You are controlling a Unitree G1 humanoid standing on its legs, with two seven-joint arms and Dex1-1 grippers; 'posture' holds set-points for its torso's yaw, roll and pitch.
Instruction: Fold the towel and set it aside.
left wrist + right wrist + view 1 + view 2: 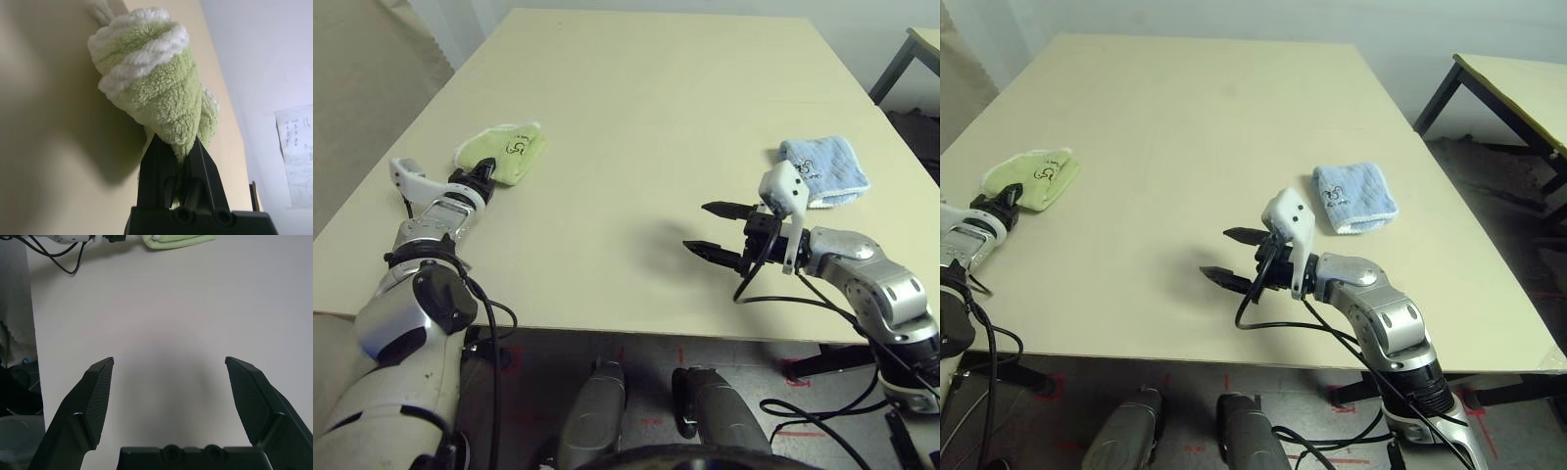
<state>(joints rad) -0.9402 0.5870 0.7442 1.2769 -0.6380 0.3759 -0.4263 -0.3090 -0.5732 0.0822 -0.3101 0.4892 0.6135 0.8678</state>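
Towel (502,150) already folded, lying near table (636,117) left edge; near corner pinched by left gripper (182,161). Step judged: setting aside. Release called for next. Right gripper (717,231) held spread over bare table, well apart from towel.

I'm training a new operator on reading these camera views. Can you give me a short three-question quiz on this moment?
1. True or false: the left pincer is shut on the green towel.
2. The right pincer is: A) holding the blue towel, B) open over bare table, C) shut.
3. Fill in: the green towel's fold state is ____.

Key: 1 true. 2 B. 3 folded.
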